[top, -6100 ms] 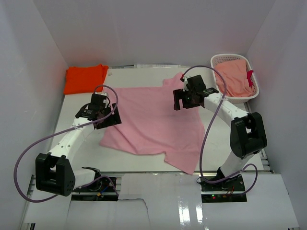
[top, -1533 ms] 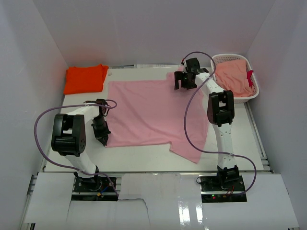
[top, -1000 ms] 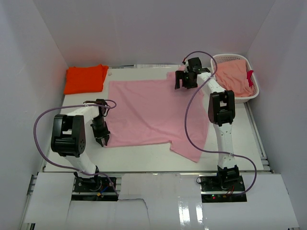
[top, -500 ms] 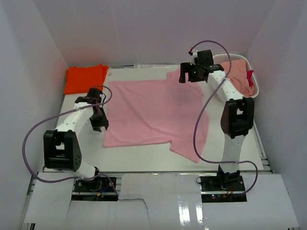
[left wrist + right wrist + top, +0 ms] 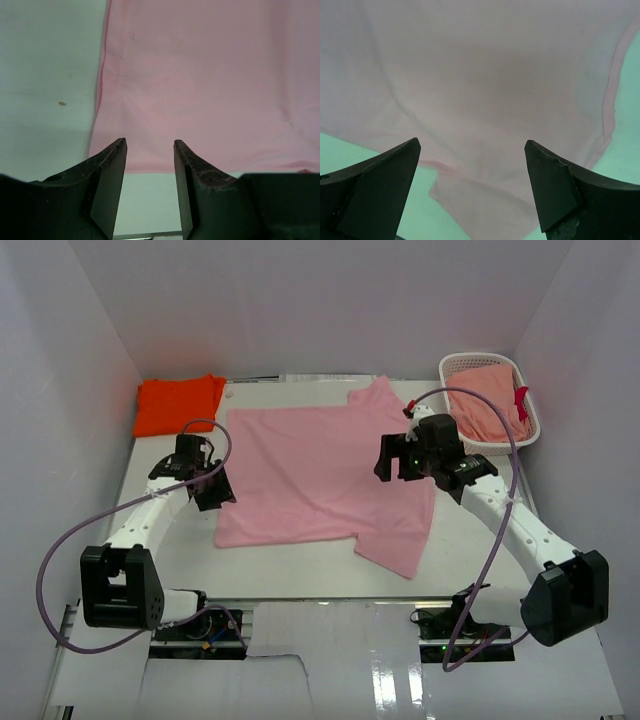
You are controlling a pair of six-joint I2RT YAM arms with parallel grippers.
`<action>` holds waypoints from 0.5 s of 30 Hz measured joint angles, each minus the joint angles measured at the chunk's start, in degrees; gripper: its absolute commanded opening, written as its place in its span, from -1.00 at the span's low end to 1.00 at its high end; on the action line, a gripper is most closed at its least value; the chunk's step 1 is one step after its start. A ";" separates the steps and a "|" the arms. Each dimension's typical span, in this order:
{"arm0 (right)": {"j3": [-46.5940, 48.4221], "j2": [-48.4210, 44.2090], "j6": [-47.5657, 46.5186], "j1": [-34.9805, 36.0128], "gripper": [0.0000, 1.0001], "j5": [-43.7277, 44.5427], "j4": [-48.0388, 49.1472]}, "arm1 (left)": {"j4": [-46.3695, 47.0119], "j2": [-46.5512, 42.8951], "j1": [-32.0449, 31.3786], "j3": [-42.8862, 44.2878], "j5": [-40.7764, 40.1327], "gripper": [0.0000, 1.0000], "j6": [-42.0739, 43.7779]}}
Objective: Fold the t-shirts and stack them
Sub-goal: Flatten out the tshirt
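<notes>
The light pink t-shirt (image 5: 320, 475) lies spread flat across the middle of the table, one sleeve at the back (image 5: 375, 395) and one at the front right (image 5: 400, 550). The orange t-shirt (image 5: 178, 405) sits folded in the back left corner. My left gripper (image 5: 218, 496) hovers at the pink shirt's left edge, open with nothing in it; its wrist view shows the gripper (image 5: 150, 142) over the shirt's (image 5: 210, 75) hem corner. My right gripper (image 5: 388, 462) hangs wide open over the shirt's right side; the gripper (image 5: 472, 144) is empty, with pink cloth (image 5: 485, 75) below.
A white lattice basket (image 5: 452, 368) stands at the back right, holding salmon cloth (image 5: 488, 405) and a small red item (image 5: 521, 400). White walls close in the table on the left, back and right. Bare table strips run along the left and front edges.
The left gripper let go of the shirt's front left corner, opened and drew back along the left edge. The right arm swung from the back sleeve toward the front, over the shirt's right side.
</notes>
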 measured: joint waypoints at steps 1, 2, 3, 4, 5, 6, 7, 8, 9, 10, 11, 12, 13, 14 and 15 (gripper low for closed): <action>-2.73 -1.22 0.44 -0.11 0.82 0.39 -0.09 | 0.35 0.59 0.00 -0.90 0.59 0.08 0.07; -4.57 -1.77 0.72 -0.22 0.82 0.72 -0.24 | 0.61 1.09 0.04 -1.62 1.07 0.08 0.20; -6.51 -1.99 0.98 -0.42 0.81 1.31 -0.52 | 0.96 1.49 0.07 -2.10 1.36 0.08 0.24; -7.87 -1.88 1.31 -0.57 0.81 1.97 -0.55 | 1.33 1.92 0.31 -2.34 1.79 0.08 0.22; -8.50 -1.49 1.49 -0.61 0.81 2.60 -0.96 | 1.99 2.36 0.46 -2.36 2.23 0.08 0.20; -8.57 -0.59 1.53 -0.68 0.81 3.10 -1.31 | 3.10 2.82 0.74 -2.29 2.64 0.08 0.04; -8.15 0.55 1.44 -0.70 0.82 3.43 -1.27 | 4.31 3.41 1.14 -2.08 3.13 0.08 -0.24; -6.99 2.14 1.27 -0.70 0.82 3.82 -1.62 | 4.76 4.44 1.51 -1.18 3.80 0.08 -0.59; -4.83 4.63 0.96 -0.70 0.82 4.22 -1.99 | 4.81 5.86 1.70 0.39 4.42 0.08 -0.94; -2.54 6.99 0.48 -0.68 0.82 4.63 -2.08 | 5.44 7.85 1.95 2.69 5.07 0.08 -1.27; 0.35 9.79 -0.02 -0.57 0.82 5.20 -2.12 | 6.34 10.10 2.12 5.29 5.57 0.08 -1.57; 2.84 12.11 -0.46 -0.52 0.82 5.68 -2.05 | 7.15 11.69 2.19 7.28 5.90 0.08 -1.77; 4.98 14.01 -0.96 -0.50 0.82 6.14 -1.77 | 7.50 13.77 2.23 10.05 6.27 0.08 -1.90; 6.99 15.74 -1.36 -0.46 0.82 6.80 -1.75 | 8.31 15.45 2.23 12.28 6.23 0.08 -2.01; 8.72 17.33 -1.73 -0.42 0.82 7.63 -1.53 | 9.29 17.11 2.23 14.43 6.03 0.08 -2.23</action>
